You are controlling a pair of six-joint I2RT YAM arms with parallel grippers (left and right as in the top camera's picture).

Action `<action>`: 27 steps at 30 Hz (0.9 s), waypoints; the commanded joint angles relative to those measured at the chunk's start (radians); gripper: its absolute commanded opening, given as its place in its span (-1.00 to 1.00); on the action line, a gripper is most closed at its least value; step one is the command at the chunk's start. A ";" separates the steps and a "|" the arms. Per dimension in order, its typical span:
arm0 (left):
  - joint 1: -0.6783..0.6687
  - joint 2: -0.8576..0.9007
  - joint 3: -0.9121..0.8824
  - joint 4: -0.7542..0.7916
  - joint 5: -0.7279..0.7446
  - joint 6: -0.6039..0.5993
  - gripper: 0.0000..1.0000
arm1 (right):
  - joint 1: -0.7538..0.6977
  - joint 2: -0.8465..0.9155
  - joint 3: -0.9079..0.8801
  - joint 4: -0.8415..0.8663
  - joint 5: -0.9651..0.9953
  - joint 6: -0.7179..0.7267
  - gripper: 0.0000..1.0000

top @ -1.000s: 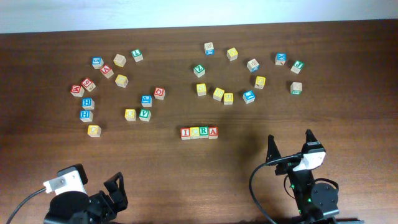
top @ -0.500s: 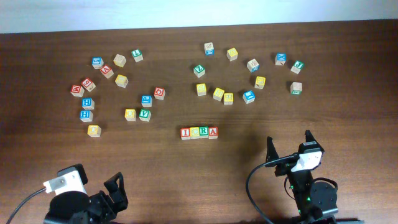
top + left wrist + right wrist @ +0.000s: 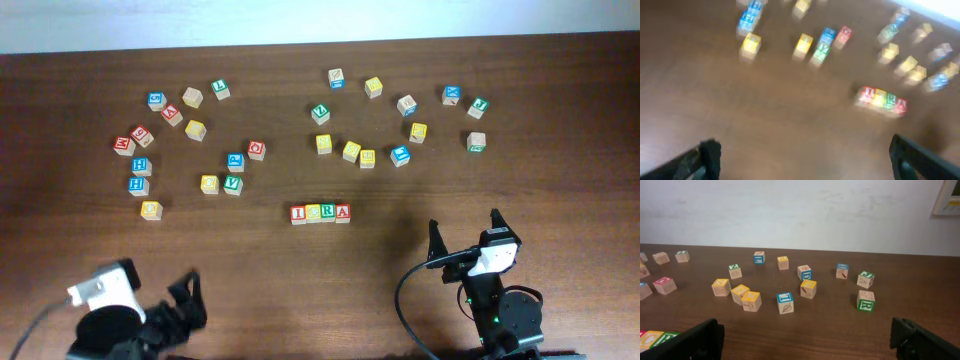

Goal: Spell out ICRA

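A row of letter blocks (image 3: pixel 320 213) reading I, C, R, A lies side by side near the table's middle. It shows blurred in the left wrist view (image 3: pixel 881 99), and its left end shows in the right wrist view (image 3: pixel 651 339). My left gripper (image 3: pixel 185 308) is open and empty at the front left, well away from the row. My right gripper (image 3: pixel 465 233) is open and empty at the front right, also apart from the row.
A loose group of letter blocks (image 3: pixel 180 140) lies at the back left and another group (image 3: pixel 400 115) at the back right. In the right wrist view the row's blocks lie nearest.
The left arm has shifted slightly and its view is blurred with motion. The right arm and all the blocks have stayed put.
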 commanded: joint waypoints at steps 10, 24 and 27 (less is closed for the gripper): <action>0.266 -0.335 -0.589 0.855 0.404 0.708 0.98 | -0.010 -0.012 -0.008 -0.005 -0.013 0.000 0.97; 0.264 -0.457 -1.027 1.337 0.271 0.492 0.98 | -0.010 -0.012 -0.008 -0.005 -0.013 0.000 0.97; 0.263 -0.457 -1.027 1.249 0.106 0.350 0.98 | -0.010 -0.012 -0.008 -0.005 -0.013 0.000 0.97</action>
